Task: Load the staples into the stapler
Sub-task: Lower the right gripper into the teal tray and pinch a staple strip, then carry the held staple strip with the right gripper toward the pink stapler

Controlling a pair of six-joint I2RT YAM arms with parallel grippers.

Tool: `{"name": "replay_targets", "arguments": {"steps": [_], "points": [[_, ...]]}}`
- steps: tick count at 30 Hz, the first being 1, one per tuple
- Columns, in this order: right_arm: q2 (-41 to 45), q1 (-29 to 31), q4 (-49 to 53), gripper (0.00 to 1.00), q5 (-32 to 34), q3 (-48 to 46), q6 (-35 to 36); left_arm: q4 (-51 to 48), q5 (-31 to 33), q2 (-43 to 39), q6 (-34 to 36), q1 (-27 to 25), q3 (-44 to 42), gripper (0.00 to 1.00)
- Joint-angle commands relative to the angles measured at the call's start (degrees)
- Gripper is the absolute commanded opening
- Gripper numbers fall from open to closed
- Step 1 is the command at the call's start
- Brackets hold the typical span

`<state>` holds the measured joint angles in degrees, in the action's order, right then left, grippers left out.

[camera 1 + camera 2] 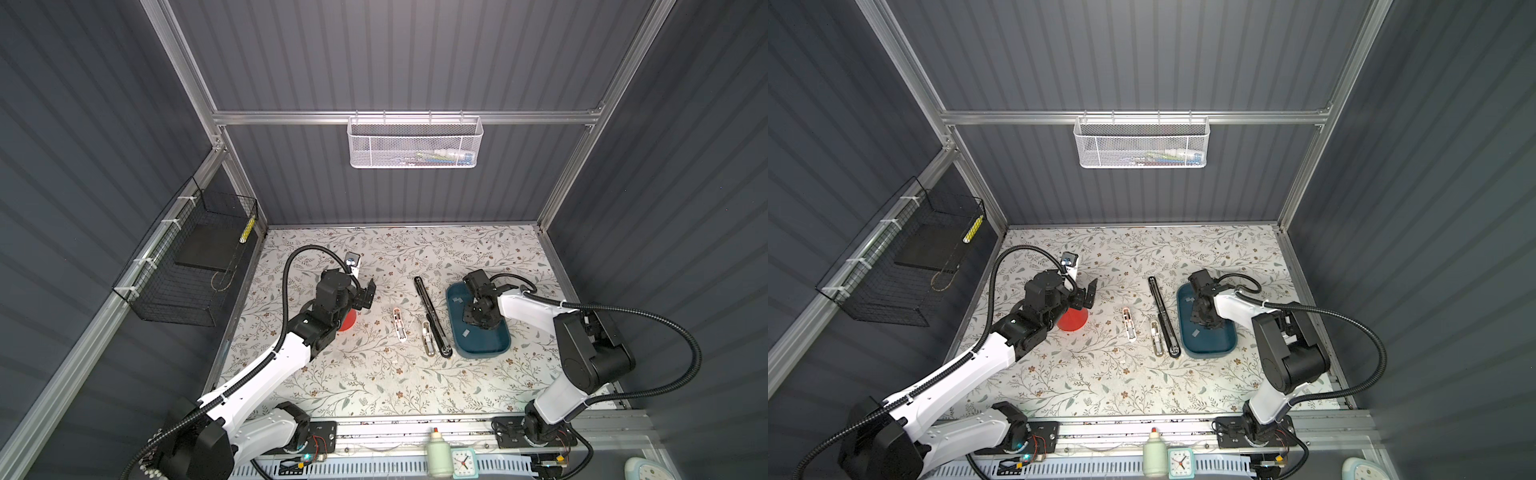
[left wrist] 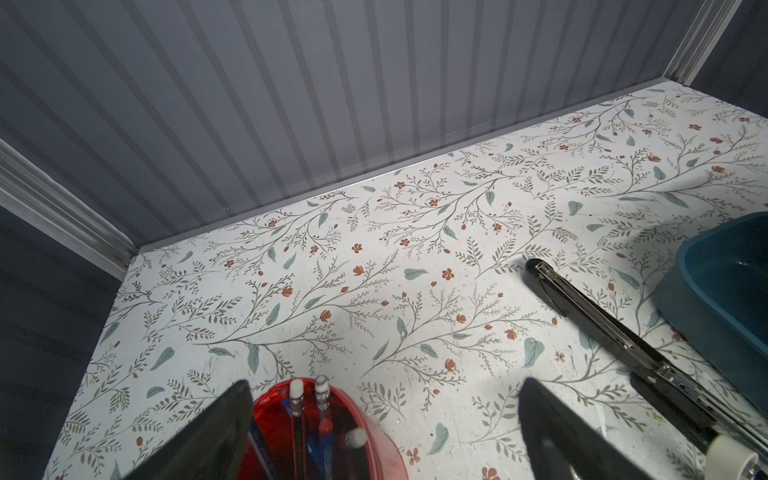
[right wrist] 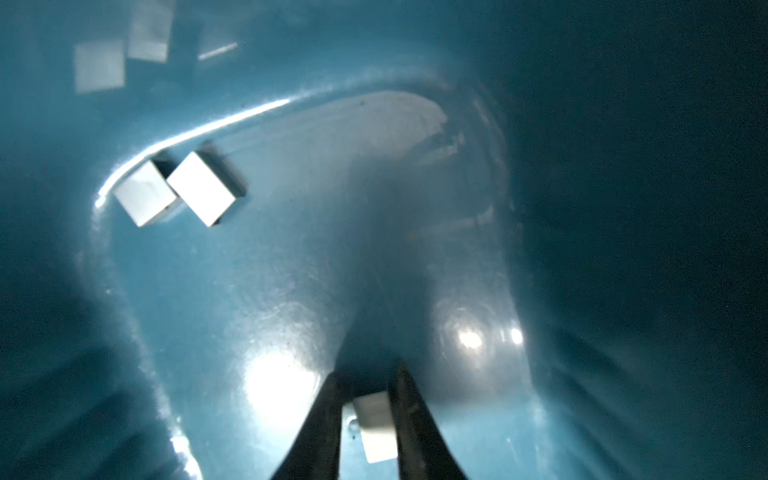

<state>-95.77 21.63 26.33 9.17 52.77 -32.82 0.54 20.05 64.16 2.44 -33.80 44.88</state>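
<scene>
The black stapler [image 1: 430, 313] [image 1: 1163, 316] [image 2: 602, 324] lies opened out flat on the floral table, left of a blue tray [image 1: 482, 353] [image 1: 1208, 353] [image 3: 582, 208]. Loose staples [image 1: 465, 331] [image 3: 201, 189] lie in the tray as small grey strips. My right gripper [image 1: 480, 318] [image 3: 368, 372] points down into the tray, closing around one staple strip [image 3: 376, 428] that rests on the tray floor. My left gripper [image 1: 365, 297] [image 2: 384, 386] hangs wide open and empty above a red cup [image 1: 347, 322] [image 2: 332, 436].
A small white stapler-like tool [image 1: 399, 324] and a silver metal piece [image 1: 428, 338] lie just left of the stapler. The red cup holds pencils. A white mesh basket [image 1: 415, 143] hangs on the back rail, a black wire basket [image 1: 187, 266] on the left wall.
</scene>
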Motion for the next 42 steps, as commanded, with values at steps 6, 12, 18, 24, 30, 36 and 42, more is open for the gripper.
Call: {"name": "replay_targets", "arguments": {"steps": [6, 12, 18, 24, 30, 36, 42], "points": [[-1.3, -0.2, 2.4, 0.16, -0.4, 1.2, -0.1, 1.8, 0.1, -0.4, 0.9, -0.1, 1.1, 1.0], [-1.4, -0.2, 2.6, 0.12, -0.6, 1.4, -0.5, 1.8, -0.2, -1.0, 0.9, -0.1, 1.1, 1.0], [0.1, -0.2, 2.4, 0.09, -0.9, 1.2, -0.9, 1.3, -0.5, -2.7, 0.9, -0.1, 1.1, 1.0], [5.2, -0.1, 2.6, 0.09, 0.3, 0.6, -0.6, -0.8, -0.5, -5.6, -1.0, -0.1, 1.0, 1.0], [14.5, 0.0, 3.1, 0.09, 2.1, -1.0, -0.7, -5.9, 1.7, -11.6, -6.3, -0.1, -0.8, 1.0], [24.4, 3.7, 3.8, 0.11, 3.4, -2.2, -0.2, -13.0, 5.5, -22.2, -16.6, -0.1, -7.1, 1.0], [32.1, 12.4, 6.5, 0.09, 9.4, -2.9, -2.5, -16.3, 5.5, -35.3, -26.4, -0.1, -13.1, 1.0]]}}
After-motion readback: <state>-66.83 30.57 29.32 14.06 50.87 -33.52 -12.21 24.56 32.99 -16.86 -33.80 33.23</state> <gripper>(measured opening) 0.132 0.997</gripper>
